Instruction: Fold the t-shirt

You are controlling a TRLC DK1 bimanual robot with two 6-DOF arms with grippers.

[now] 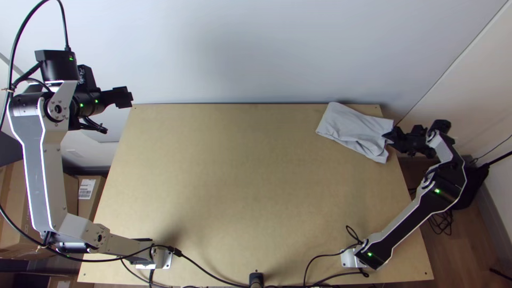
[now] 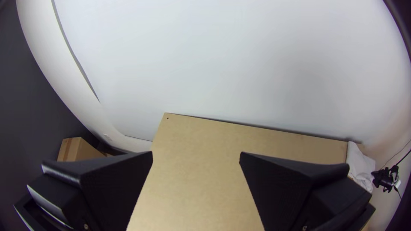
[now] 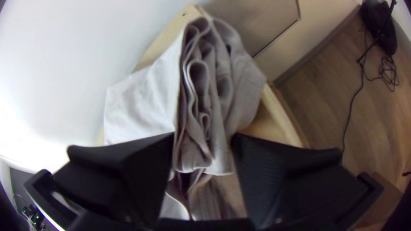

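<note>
Left hand, nearest the camera, hangs raised and wide, probably to leave the t-shirt room. I have the right hand low and angled inward, fingers parted around loose, layered folds, likely for a pinch, the flatter cloth just ahead on the tabletop.

So the shirt is plain pale grey, table is flat tan, wall whitish, cables black, boxes brown, floor brown with wood grain.
</note>
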